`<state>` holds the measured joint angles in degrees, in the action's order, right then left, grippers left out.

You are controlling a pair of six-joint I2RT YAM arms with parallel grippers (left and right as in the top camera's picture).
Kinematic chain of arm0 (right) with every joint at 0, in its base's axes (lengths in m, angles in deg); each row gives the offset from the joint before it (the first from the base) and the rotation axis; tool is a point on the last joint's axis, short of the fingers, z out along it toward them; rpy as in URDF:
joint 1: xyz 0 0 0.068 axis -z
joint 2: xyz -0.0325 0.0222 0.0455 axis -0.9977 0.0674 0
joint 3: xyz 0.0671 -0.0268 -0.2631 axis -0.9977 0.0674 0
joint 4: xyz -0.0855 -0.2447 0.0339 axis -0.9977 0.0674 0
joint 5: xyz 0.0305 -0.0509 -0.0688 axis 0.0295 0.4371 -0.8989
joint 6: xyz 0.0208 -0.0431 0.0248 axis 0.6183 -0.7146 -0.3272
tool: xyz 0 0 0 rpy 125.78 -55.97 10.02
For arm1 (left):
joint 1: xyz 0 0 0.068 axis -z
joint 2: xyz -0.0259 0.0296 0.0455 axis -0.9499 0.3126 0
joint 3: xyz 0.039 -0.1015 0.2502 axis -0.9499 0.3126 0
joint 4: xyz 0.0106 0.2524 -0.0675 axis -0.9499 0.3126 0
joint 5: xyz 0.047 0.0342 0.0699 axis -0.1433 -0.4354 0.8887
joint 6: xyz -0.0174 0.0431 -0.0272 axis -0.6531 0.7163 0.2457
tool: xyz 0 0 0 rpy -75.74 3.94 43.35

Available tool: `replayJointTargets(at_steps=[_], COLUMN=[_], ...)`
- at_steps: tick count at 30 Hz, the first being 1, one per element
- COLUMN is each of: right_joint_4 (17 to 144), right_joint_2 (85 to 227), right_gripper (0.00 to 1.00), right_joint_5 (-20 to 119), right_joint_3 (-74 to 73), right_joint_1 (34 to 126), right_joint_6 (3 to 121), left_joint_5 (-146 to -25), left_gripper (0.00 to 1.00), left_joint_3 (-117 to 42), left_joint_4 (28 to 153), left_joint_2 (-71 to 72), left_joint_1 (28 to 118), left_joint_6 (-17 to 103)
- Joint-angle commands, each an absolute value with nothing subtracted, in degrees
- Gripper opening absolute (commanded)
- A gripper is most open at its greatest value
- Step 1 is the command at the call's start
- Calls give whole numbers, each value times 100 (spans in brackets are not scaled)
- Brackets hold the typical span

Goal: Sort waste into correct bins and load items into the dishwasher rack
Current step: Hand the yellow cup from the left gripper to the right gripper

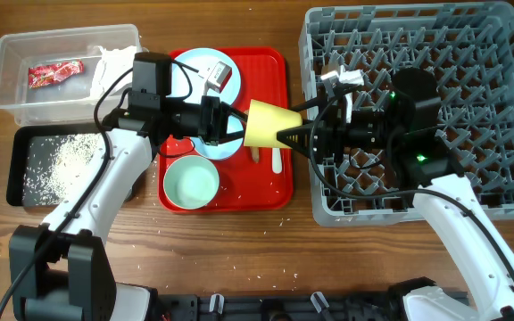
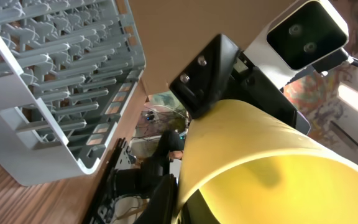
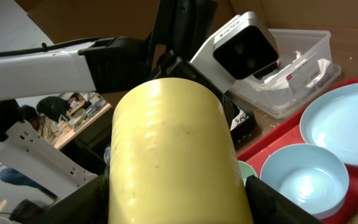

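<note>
wooden table (image 1: 239, 250); yellow cup (image 1: 264, 123) in clenched left fingers (image 1: 232, 125); right fingers (image 3: 273, 202) astride, wrist-view grip unclear

There is 1 yellow cup (image 1: 266, 123), 2 bowls, namely 1 mint green bowl (image 1: 191, 183) and 1 pale blue bowl (image 3: 300, 180), 1 pale blue plate (image 1: 190, 67), 1 white spoon (image 1: 277, 160), 1 red tray (image 1: 270, 67), 1 clear tub (image 1: 16, 89), 1 black tray (image 1: 18, 165), 1 grey rack (image 1: 507, 116) and 1 red-and-white wrapper (image 1: 54, 73).
</note>
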<state>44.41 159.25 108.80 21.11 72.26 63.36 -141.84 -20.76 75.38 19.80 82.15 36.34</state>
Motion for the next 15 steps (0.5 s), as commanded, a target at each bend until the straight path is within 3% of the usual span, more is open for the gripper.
replayJointTargets(at_steps=[1,3,4,6,15], right_joint_4=[4406,4411,4435,4446,4411], right_joint_2=[15988,15988,15988,15988,16165], right_gripper=[63,64,70,74,70], right_joint_5=[11018,11068,11083,11083,11103], right_joint_3=[2022,2022,2022,2046,2052], right_joint_1=[7172,7172,7172,7172,6990], right_joint_6=[6384,6487,6487,6487,6472], left_joint_5=[-14169,-14169,-14171,-14173,-14173], left_gripper=[4,4,4,4,4], left_joint_3=[-2150,-2150,-2150,-2150,-2150], left_joint_4=[7516,7512,7494,7474,7474], left_joint_2=[1969,1969,1969,1969,1969], left_joint_1=[8200,8200,8200,8200,8200], left_joint_6=[3625,3625,3623,3623,3625])
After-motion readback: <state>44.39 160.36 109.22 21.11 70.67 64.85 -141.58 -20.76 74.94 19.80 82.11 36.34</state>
